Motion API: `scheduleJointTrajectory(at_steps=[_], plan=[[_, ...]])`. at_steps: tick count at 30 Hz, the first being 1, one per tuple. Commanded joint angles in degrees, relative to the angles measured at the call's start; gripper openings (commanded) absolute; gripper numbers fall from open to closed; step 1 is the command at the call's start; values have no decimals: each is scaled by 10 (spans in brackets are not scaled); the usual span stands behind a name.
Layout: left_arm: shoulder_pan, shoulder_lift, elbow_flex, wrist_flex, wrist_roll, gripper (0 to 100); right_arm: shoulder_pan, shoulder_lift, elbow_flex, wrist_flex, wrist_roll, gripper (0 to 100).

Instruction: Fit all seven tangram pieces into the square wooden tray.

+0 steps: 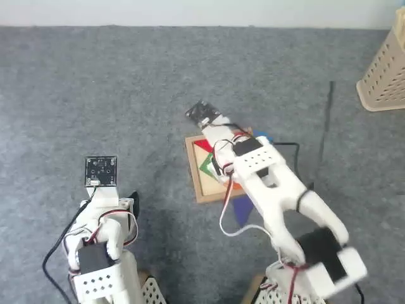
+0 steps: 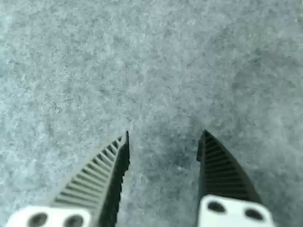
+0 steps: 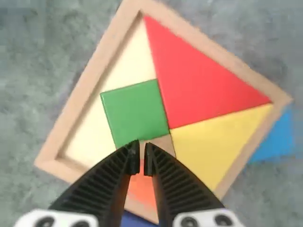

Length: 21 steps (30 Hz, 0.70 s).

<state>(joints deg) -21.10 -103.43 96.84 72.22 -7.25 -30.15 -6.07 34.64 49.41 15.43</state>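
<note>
- Wooden tray: centre of the high view, on the grey desk, turned slightly off square.
- Red triangle and yellow triangle: long edges along adjoining rims, apexes pointing mid-tray, with the green square touching both.
- Right gripper: fingers almost together, nothing visibly held, above the orange piece.
- Left gripper: spread wide, empty, over bare desk.
- Blue piece: outside a tray corner.

A grey carpet is covering the whole table surface, its nap lying rough and mottled. A beige perforated basket is standing at the far right edge, partly cut off by the frame. A thin dark line is running along the carpet near the basket. A pale wall strip is bordering the far side.
</note>
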Motion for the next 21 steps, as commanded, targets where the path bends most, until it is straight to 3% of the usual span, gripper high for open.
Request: scheduleJointTrajectory(at_steps=[1,17,21], plan=[[-3,-9,-2,2,5,225,8,-98,-14,40,-43,27],[-3,-9,-2,2,5,225,14,-271,104,15,-58,27],[-3,-9,-2,2,5,225,20,-294,112,115,47,32]])
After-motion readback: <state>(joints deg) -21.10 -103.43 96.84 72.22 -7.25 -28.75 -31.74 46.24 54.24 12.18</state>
